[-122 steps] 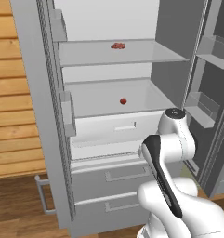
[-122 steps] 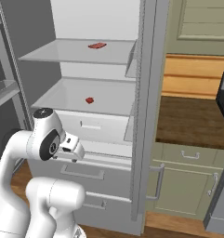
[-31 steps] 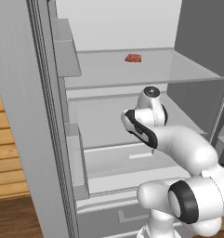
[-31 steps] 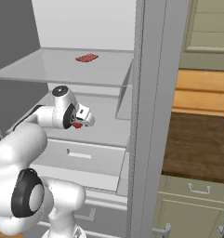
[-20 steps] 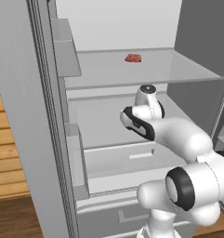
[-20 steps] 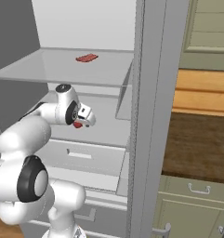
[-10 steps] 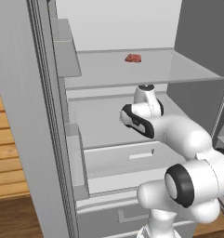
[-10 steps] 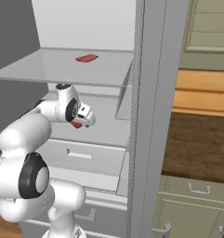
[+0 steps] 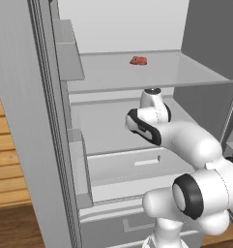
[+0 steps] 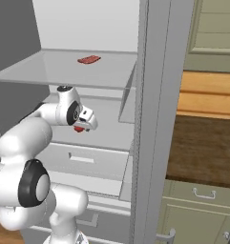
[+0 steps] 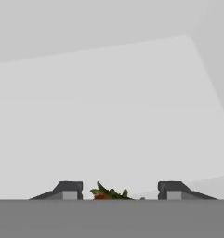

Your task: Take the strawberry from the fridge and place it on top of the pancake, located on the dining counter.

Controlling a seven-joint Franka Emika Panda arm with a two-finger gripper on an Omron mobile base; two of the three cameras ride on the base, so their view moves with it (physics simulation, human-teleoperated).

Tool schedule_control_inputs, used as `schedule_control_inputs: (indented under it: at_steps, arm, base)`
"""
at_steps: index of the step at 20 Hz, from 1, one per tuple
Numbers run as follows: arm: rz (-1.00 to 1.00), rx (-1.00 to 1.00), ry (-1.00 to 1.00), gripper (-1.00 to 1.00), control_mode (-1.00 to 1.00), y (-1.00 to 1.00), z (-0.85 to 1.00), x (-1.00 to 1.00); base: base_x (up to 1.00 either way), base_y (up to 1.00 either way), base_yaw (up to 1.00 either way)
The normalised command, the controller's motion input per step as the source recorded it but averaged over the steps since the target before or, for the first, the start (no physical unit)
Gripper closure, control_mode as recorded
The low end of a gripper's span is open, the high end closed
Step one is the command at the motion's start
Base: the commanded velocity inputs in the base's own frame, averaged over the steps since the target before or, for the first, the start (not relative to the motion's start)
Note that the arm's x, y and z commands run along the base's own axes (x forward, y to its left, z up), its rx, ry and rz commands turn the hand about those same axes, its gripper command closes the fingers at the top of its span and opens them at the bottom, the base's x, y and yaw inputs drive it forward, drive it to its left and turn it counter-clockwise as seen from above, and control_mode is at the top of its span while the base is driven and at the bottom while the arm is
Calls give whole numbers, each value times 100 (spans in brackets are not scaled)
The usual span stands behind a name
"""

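Note:
The fridge (image 9: pixel 21 126) stands open, showing its white inside and clear shelves. My arm reaches in over the middle shelf (image 9: pixel 108 131). The strawberry (image 10: pixel 79 128) lies on that shelf, a tiny deep red berry directly under my hand. In the hand view its green leaves and red top (image 11: pixel 106 193) sit low between the two finger tips, closer to the left one. My gripper (image 11: pixel 120 189) is open, with a wide gap on either side of the berry. The pancake and the dining counter are out of view.
A flatter pinkish-red lump (image 9: pixel 138 60) lies on the upper shelf (image 10: pixel 49 71), above my wrist. Below the middle shelf is a white drawer (image 9: pixel 137 167). The fridge's grey side post (image 10: pixel 154 119) stands close on the right, with wooden counters and green cabinets (image 10: pixel 202 200) beyond it.
The base has driven closer to the fridge and the arm has reached onto the middle shelf. Over the last second the hand has stayed almost still above the strawberry.

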Motion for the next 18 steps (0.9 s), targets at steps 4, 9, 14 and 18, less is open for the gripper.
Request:
schedule_control_inputs:
  at_steps: [4,9,14,18]
  arm:
    - [0,1,0,100,-100,0,-33,-4]
    - [0,0,-2,100,-100,3,-25,-36]
    - [0,0,-3,100,-100,11,0,-54]
    - [0,0,-11,100,-100,2,6,-69]
  base:
    - [0,0,0]
    - [0,0,0]
    - [0,0,0]
    - [0,0,0]
